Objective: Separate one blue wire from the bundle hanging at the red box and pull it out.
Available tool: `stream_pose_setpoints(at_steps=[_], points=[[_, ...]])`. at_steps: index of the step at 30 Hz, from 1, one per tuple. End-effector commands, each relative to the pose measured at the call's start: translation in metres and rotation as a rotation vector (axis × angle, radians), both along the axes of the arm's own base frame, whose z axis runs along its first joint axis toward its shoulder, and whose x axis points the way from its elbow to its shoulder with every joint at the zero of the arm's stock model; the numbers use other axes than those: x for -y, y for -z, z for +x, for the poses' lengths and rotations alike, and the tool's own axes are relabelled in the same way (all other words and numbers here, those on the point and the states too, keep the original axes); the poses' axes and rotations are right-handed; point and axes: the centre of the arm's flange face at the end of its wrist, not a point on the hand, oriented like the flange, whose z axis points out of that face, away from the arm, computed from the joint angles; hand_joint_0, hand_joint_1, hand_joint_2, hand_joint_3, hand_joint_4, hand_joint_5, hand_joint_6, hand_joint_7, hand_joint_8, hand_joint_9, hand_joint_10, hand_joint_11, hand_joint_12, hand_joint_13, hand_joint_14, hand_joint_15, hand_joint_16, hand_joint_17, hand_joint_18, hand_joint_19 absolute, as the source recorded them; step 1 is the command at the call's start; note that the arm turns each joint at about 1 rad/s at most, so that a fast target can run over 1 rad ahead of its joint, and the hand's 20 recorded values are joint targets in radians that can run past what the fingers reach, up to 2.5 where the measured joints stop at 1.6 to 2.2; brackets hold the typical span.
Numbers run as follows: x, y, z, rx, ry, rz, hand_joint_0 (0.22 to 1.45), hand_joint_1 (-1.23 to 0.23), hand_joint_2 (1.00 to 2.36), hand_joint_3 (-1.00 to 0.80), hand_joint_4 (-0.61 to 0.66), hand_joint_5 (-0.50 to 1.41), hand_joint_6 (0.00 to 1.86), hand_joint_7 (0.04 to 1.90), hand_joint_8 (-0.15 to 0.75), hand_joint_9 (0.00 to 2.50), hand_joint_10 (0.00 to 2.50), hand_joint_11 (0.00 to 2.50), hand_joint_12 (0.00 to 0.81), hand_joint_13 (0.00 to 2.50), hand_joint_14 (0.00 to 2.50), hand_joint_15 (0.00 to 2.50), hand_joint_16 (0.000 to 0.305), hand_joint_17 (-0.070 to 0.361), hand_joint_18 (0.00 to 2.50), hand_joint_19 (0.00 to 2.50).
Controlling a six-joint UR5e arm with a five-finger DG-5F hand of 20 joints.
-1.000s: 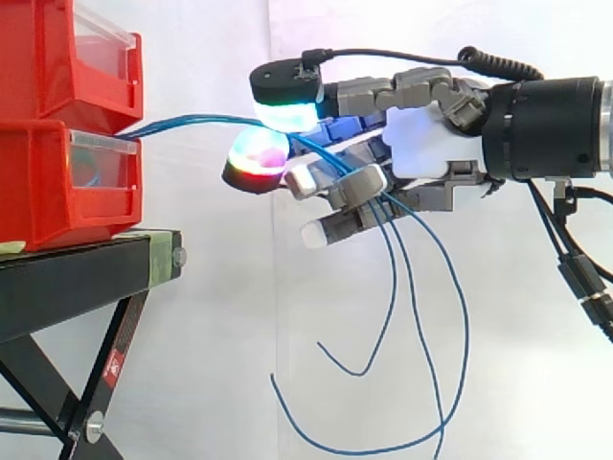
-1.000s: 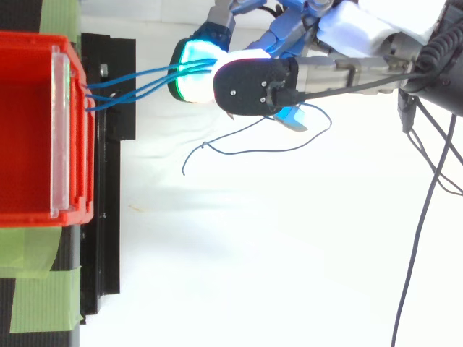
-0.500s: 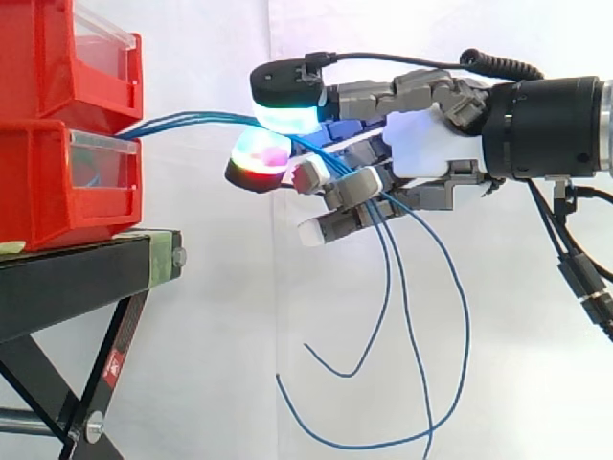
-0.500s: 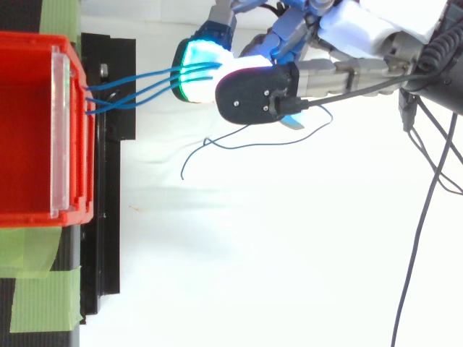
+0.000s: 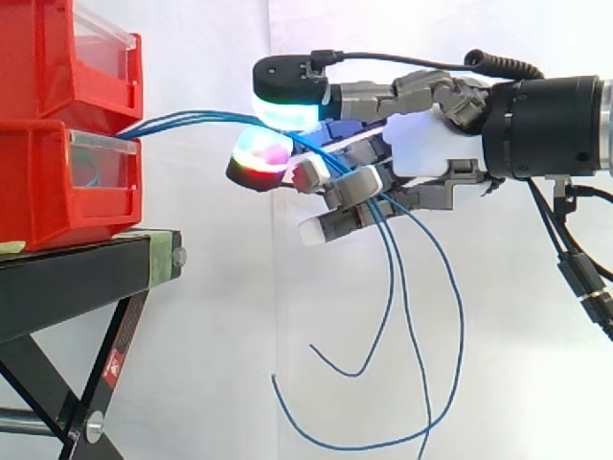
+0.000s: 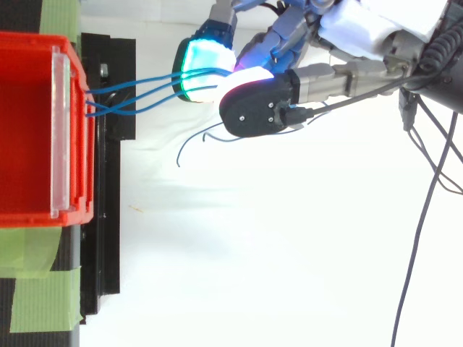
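The hand [image 5: 421, 144] curls its fingers round the blue wires [image 5: 192, 119], which run out from the red box [image 5: 57, 182] at the stand's [image 5: 86, 273] edge. Pinch one strand only, let the others slip free, then draw straight away.

A black stand [image 5: 86, 278] on slanted legs [image 5: 107, 379] carries a red bin [image 5: 57, 182]. The bin sits flat on the stand's top, with its front set slightly back from the stand's front edge. Strips of green tape [image 6: 40, 303] lie on the stand's top at either side of the bin.
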Motion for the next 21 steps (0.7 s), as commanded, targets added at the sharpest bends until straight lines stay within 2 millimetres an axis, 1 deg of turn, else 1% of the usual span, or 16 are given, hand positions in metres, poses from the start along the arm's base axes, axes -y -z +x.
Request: stream_pose_setpoints(at_steps=[1,6,9,13,17,18,21], points=[[-0.0001,0.0004,0.0001,-0.001,0.000,0.000,0.59,-0.74,1.01,-0.40,0.22,-0.17,0.85,0.96,0.379,1.18,0.01,1.27,0.376,1.49,0.01,1.48,0.052,0.117,0.76,0.60],[-0.0001,0.0004,0.0001,-0.001,0.000,0.000,0.58,-0.71,1.01,-0.43,0.22,-0.17,0.84,0.97,0.380,1.19,0.01,1.26,0.383,1.50,0.01,1.46,0.052,0.117,0.77,0.61],[-0.0001,0.0004,0.0001,-0.001,0.000,0.000,0.59,-0.68,1.01,-0.42,0.22,-0.17,0.84,0.97,0.378,1.20,0.01,1.27,0.368,1.51,0.01,1.47,0.052,0.117,0.77,0.62],[-0.0001,0.0004,0.0001,-0.001,0.000,0.000,0.59,-0.63,1.01,-0.39,0.21,-0.17,0.84,0.97,0.383,1.22,0.01,1.27,0.375,1.52,0.01,1.47,0.052,0.116,0.79,0.62],[0.0000,-0.0005,-0.0001,0.001,0.000,0.000,0.60,-0.63,1.01,-0.37,0.21,-0.16,0.84,0.97,0.385,1.23,0.01,1.26,0.380,1.53,0.01,1.47,0.051,0.116,0.78,0.63],[-0.0001,0.0004,0.0001,-0.001,0.000,0.000,0.60,-0.64,1.01,-0.36,0.21,-0.16,0.84,0.96,0.384,1.23,0.01,1.27,0.365,1.53,0.01,1.47,0.052,0.116,0.79,0.62],[-0.0001,0.0004,0.0001,-0.001,0.000,0.000,0.61,-0.66,1.01,-0.34,0.20,-0.16,0.85,0.96,0.382,1.24,0.01,1.27,0.366,1.53,0.01,1.47,0.051,0.116,0.79,0.61]])
